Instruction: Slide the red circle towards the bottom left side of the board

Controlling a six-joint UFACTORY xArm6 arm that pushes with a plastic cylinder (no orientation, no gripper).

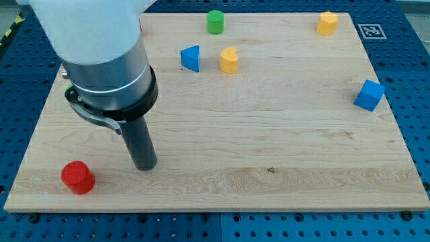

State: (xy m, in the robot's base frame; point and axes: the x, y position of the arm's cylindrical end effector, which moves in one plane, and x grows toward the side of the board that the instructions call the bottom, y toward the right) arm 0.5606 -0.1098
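Red circle (78, 177) at board (282, 148) bottom-left corner; my tip (146, 166) just right of it, apart, holding nothing.

The top part of the robot arm is a big, smooth, white round shell (84, 27). It looks a little blurry. Under the white shell sits a wide grey metal ring (107, 77) that shines a bit, with a thin pale line running around it. Below the grey ring is a black band (117, 107), like a clamp, with a small tab sticking out on the side. Out of the black band comes a straight dark grey rod (138, 141), round like a thick stick. The rod ends in my tip (145, 167), which is flat and plain.
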